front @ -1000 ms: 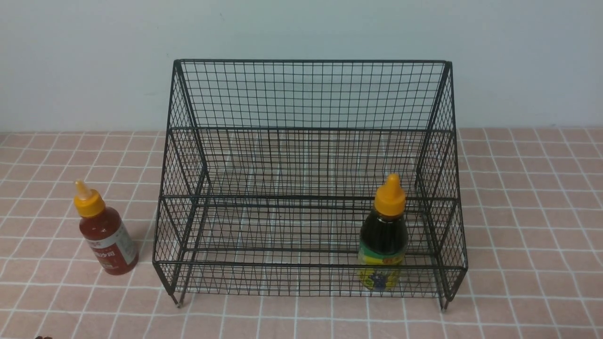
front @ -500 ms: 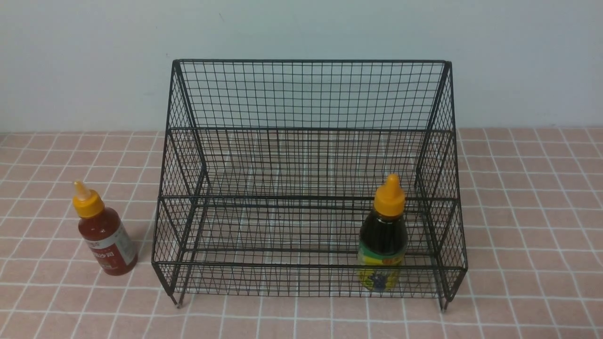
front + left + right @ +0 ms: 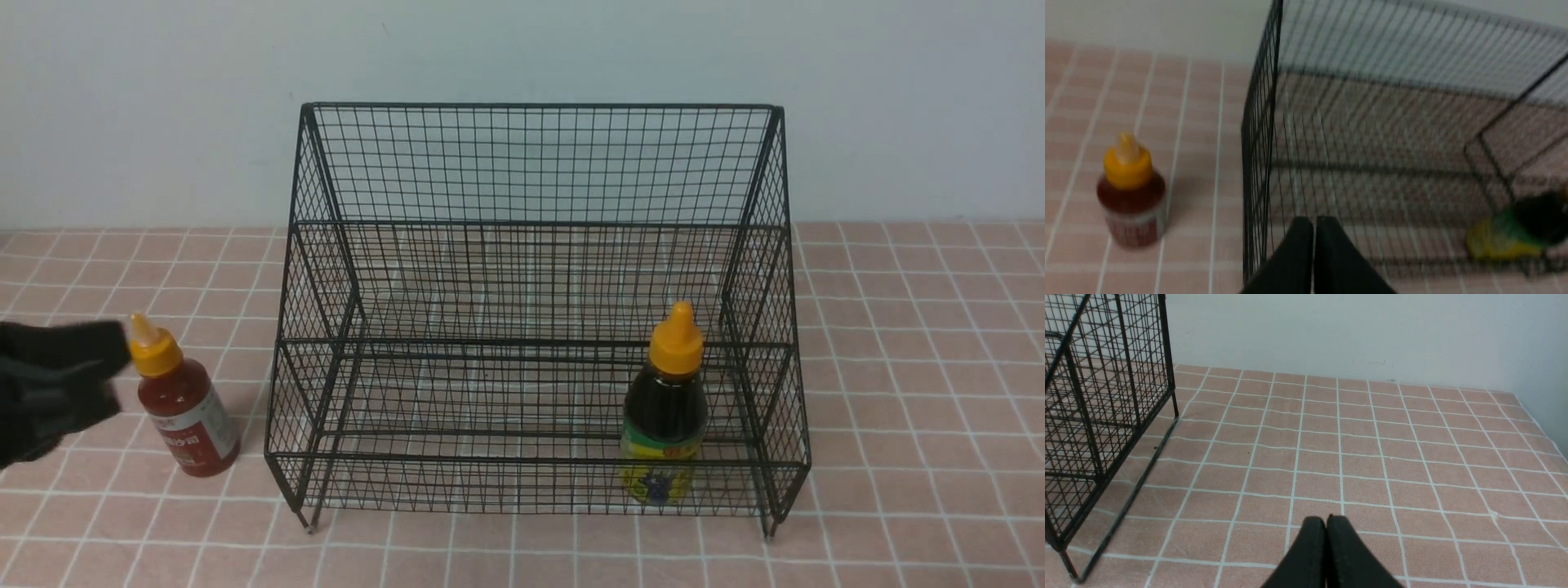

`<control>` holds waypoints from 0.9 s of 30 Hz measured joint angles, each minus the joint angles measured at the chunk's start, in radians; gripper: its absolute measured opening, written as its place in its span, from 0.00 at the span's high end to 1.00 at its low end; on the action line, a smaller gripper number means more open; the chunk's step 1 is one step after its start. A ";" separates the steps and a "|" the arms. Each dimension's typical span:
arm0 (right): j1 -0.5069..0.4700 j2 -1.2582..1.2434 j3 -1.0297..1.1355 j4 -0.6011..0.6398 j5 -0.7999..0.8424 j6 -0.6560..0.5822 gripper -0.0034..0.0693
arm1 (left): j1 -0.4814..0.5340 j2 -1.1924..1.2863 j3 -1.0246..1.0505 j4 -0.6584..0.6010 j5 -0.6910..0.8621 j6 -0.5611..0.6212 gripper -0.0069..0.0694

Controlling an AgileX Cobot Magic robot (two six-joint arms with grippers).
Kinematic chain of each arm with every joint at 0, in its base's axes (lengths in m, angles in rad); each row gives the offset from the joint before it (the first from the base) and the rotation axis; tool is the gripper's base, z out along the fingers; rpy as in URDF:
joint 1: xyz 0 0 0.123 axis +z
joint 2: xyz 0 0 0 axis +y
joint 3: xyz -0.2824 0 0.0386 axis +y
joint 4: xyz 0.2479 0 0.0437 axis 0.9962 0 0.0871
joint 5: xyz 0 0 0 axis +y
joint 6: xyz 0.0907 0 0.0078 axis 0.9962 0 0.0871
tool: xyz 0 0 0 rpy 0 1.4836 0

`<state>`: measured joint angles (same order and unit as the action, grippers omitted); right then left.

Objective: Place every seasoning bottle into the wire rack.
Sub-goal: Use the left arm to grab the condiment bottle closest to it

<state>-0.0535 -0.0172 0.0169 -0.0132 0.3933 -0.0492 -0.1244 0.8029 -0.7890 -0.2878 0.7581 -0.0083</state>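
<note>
The black wire rack (image 3: 539, 163) stands mid-table. The dark sauce bottle (image 3: 665, 404), with a yellow-green label, stands inside its lower tier at the right; it also shows blurred in the left wrist view (image 3: 1515, 228). The red sauce bottle (image 3: 184, 404) stands upright on the table just left of the rack, and shows in the left wrist view (image 3: 1131, 192). My left gripper (image 3: 102, 367) comes in from the left edge, higher than the red bottle's cap and well short of it; in its wrist view (image 3: 1314, 222) its jaws are shut and empty. My right gripper (image 3: 1326, 520) is shut and empty over bare tiles.
The table is covered in pink tiles (image 3: 914, 367). A pale wall (image 3: 163, 98) stands right behind the rack. The rack's right side (image 3: 1106, 396) shows in the right wrist view, well apart from my right gripper.
My left gripper has come into the front view from the left edge and now hangs in the air, well short of the red bottle. The bottles and the rack have stayed put.
</note>
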 joint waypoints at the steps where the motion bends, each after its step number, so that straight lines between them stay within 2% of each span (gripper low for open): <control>1: 0.000 0.000 0.000 0.000 0.000 0.000 0.97 | 0.000 0.065 -0.034 0.010 0.055 0.008 0.92; 5: 0.000 0.000 0.000 0.000 0.000 0.000 0.97 | 0.000 0.258 -0.183 0.075 0.219 0.019 0.92; 10: 0.000 0.000 0.000 0.000 0.000 0.000 0.97 | 0.007 0.382 -0.320 0.168 0.265 -0.037 0.92; 18: 0.000 0.000 0.000 0.000 0.000 0.000 0.97 | 0.177 0.568 -0.442 0.251 0.388 -0.084 0.92; 22: 0.000 0.000 0.000 0.000 0.000 0.000 0.97 | 0.200 0.619 -0.442 0.256 0.388 -0.067 0.91; 25: 0.000 0.000 0.000 0.000 0.000 0.000 0.97 | 0.200 0.625 -0.442 0.249 0.370 -0.024 0.86; 27: 0.000 0.000 0.000 0.000 0.000 0.000 0.97 | 0.200 0.625 -0.442 0.246 0.333 0.014 0.77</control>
<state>-0.0535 -0.0172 0.0169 -0.0132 0.3933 -0.0492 0.0755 1.4275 -1.2310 -0.0422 1.0908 0.0059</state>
